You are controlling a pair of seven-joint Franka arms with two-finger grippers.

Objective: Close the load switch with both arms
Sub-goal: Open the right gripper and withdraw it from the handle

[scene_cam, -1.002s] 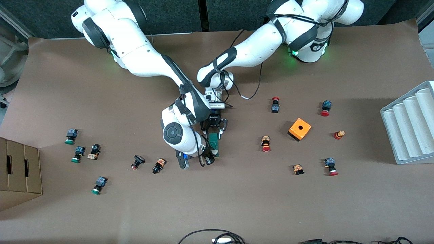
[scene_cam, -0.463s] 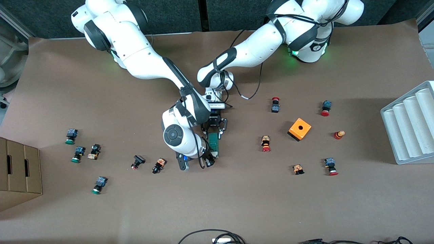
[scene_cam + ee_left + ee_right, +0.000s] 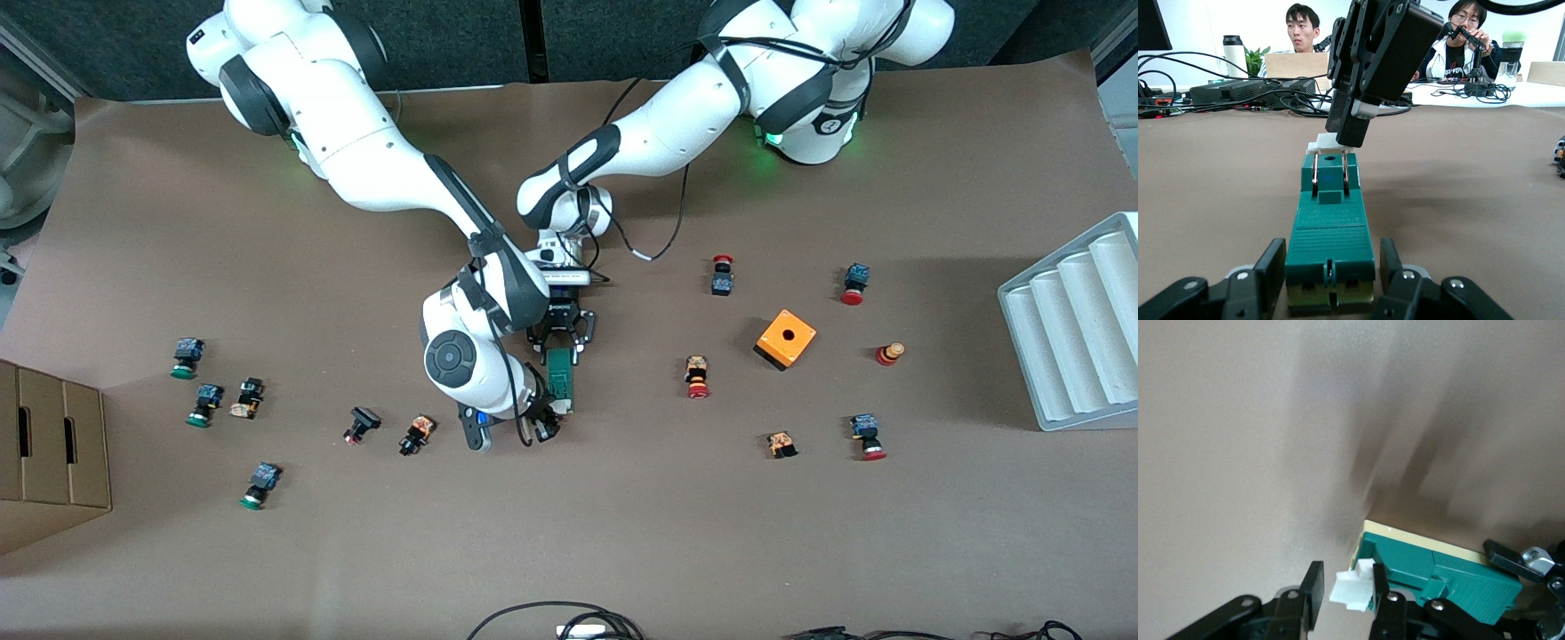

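The dark-green load switch (image 3: 561, 380) lies flat on the brown table near its middle. It fills the left wrist view (image 3: 1330, 227) and shows in the right wrist view (image 3: 1431, 570). My left gripper (image 3: 560, 348) is down at the table and open, its fingers (image 3: 1271, 267) close on either side of the switch's end that is farther from the front camera, with a thin gap on one side. My right gripper (image 3: 547, 422) is open at the nearer end. The white piece (image 3: 1353, 589) sits between its fingers (image 3: 1313, 590), against one and apart from the other.
An orange cube with a hole (image 3: 786, 339) and several red-capped push buttons (image 3: 698, 377) lie toward the left arm's end. Green-capped and other buttons (image 3: 204, 404) lie toward the right arm's end, near a cardboard box (image 3: 49, 453). A white ridged tray (image 3: 1076, 324) stands at the left arm's edge.
The right arm's wrist has shifted slightly toward its own end of the table. The switch and the left gripper have not moved.
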